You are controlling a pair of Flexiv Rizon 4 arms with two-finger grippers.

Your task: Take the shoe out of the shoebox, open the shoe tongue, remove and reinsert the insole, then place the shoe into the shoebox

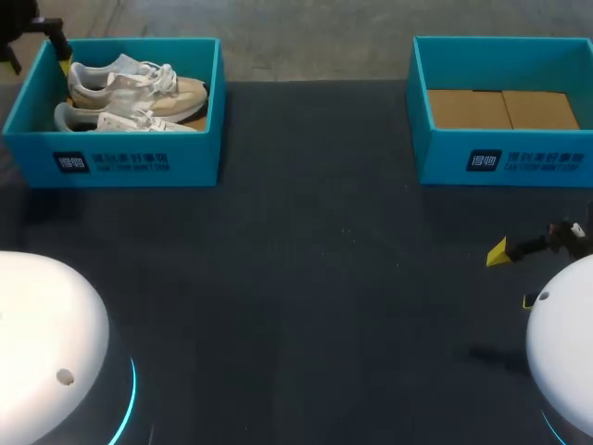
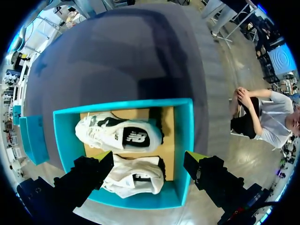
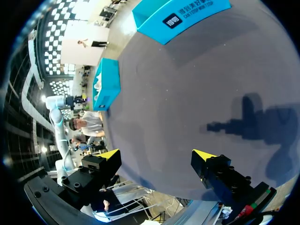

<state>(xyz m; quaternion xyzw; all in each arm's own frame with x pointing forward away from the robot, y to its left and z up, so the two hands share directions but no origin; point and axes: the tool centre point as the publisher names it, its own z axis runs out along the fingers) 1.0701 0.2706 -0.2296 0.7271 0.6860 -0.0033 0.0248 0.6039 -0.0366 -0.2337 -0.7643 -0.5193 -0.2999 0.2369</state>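
Closest to the lens on the left wrist cam was your left gripper (image 2: 149, 159). Its fingers were spread wide and holding nothing, and it hung over the far left corner of the teal shoebox (image 2: 185, 140). Both shoes were inside that box, lying side by side on its cardboard floor. One pale shoe (image 2: 117, 133) lay on the side of the box nearer you. The other shoe (image 2: 136, 177) was right beside it on the far side, just under the gripper.

Each one's long axis ran along the box's long side, so left-to-right across the table (image 1: 306, 278) in the head view. Heel openings sat at the end by your left gripper. As far as I could tell, the toes pointed toward the middle of the table, at the second box (image 1: 500, 159). That second box sat well apart on your right, with only bare cardboard showing in it.

Your right gripper (image 3: 157, 154) was released too, fingers apart with nothing between them. It hovered above the dark table on your right side, short of the second box, and its shadow (image 3: 243, 122) fell on the table ahead of it.
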